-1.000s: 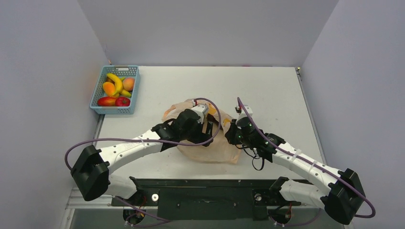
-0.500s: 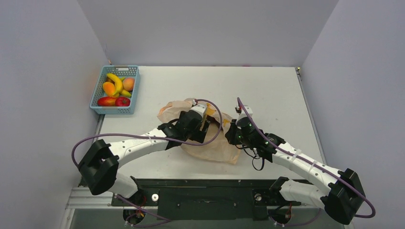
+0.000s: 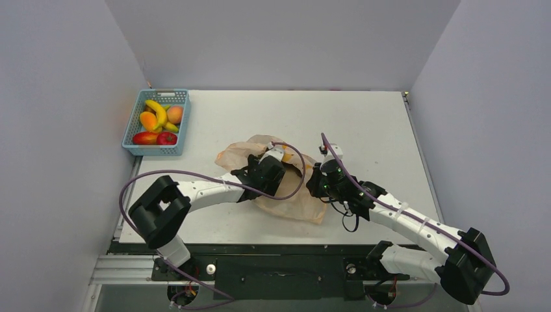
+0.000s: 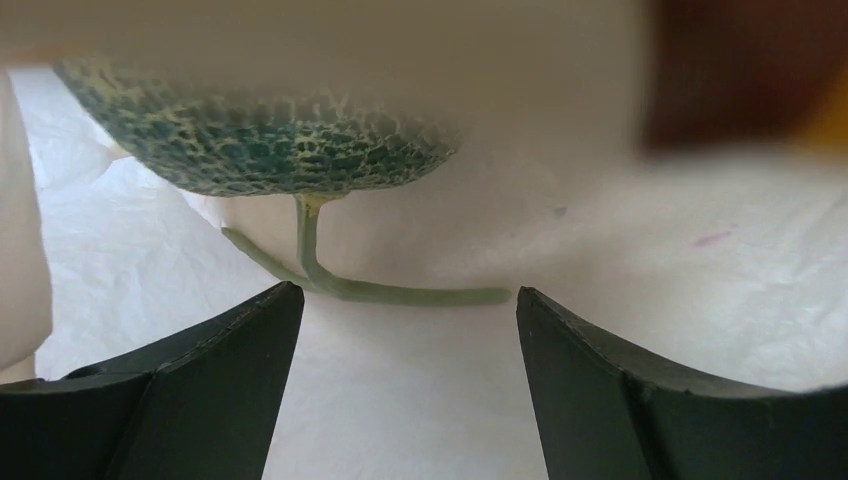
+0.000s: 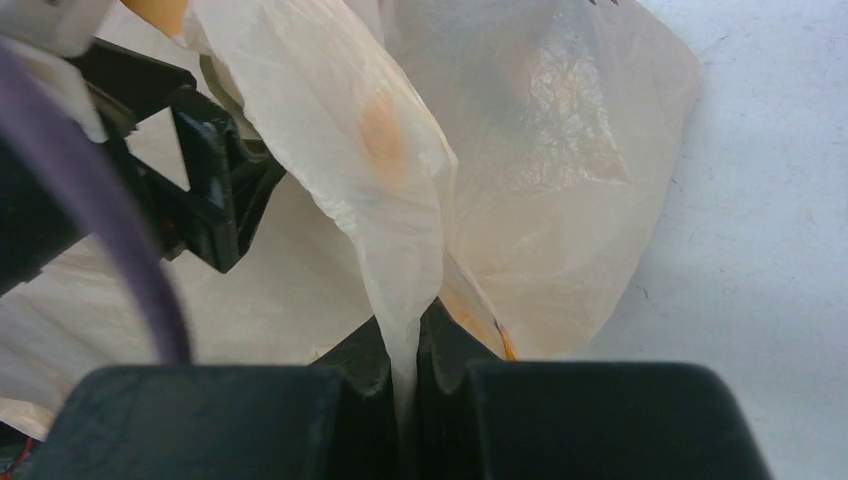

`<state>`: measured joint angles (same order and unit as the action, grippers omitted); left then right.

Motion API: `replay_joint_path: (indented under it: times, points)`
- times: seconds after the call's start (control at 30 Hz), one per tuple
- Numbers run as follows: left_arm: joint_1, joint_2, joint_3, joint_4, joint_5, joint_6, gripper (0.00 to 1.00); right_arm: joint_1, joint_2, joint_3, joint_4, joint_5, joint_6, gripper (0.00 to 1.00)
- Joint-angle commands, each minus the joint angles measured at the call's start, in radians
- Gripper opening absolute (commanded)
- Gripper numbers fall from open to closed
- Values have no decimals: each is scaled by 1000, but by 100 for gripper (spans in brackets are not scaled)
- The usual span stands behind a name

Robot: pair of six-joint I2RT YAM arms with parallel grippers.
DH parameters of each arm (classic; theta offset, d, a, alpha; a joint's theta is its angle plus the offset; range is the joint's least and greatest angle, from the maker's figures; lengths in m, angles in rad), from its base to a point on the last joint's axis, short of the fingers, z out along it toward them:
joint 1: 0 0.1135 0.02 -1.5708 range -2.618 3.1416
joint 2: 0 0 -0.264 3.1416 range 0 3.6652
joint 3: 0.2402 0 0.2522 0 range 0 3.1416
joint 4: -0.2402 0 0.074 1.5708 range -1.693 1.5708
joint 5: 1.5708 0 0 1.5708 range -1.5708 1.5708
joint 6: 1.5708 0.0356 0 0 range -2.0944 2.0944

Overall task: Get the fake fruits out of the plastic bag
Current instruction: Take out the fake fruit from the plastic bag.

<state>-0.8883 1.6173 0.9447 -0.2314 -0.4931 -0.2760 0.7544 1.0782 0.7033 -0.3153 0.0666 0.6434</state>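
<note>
Fake fruits (image 3: 158, 120) lie in a blue basket (image 3: 156, 152), well away from the plastic bag (image 3: 295, 207) on its far left side. One more fruit, a green melon (image 4: 260, 140) with bumpy net skin and a thin stem (image 4: 330, 280), is inside the bag. The bag lies crumpled in the middle of the table (image 3: 364, 130), between the two arms. The right claw (image 5: 410, 340) is pressed together on a fold of the bag's thin skin at the bag's right side. It looks like it holds the bag there so the bag does not slide and its mouth stays up. The left claw (image 4: 408, 300) is inside the bag from the left side, with its two black fingers spread wide and nothing between them. The melon sits just ahead of them, and its stem points at the gap, so the claw looks ready to go around the fruit. A dark red blur is near the melon, but it is too fuzzy to name. The bag has some orange spots. No words or labels can be read on anything.
</note>
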Motion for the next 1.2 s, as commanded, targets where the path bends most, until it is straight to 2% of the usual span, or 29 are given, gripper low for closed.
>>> replay_joint_path:
  times: [0.0, 0.13, 0.27, 0.5, 0.53, 0.57, 0.7, 0.87, 1.17]
  points:
    - [8, 54, 17, 83, -79, 34, 76, 5, -3, 11, 23, 30, -5, 0]
    - [21, 88, 29, 128, -88, 44, 73, 6, -5, 15, 19, 26, -5, 0]
    - [23, 94, 31, 192, -98, 59, 57, 6, -12, 12, 19, 28, -1, 0]
    - [25, 92, 15, 276, -105, 72, 16, 5, -26, 13, 19, 16, 5, 0]
    - [25, 89, 15, 279, -90, 70, 5, 6, -27, 14, 19, 16, 6, 0]
    - [26, 88, 18, 277, -82, 68, 1, 7, -28, 13, 19, 17, 7, 0]
    - [24, 55, 24, 253, -13, 36, 0, 9, -20, 10, 26, 14, 8, 0]
    - [31, -23, 37, 168, 142, -31, 0, 15, -4, 5, 41, 18, 8, 0]
    - [56, -172, 38, 60, 354, -212, 0, 20, 38, 12, 43, 37, -9, 0]
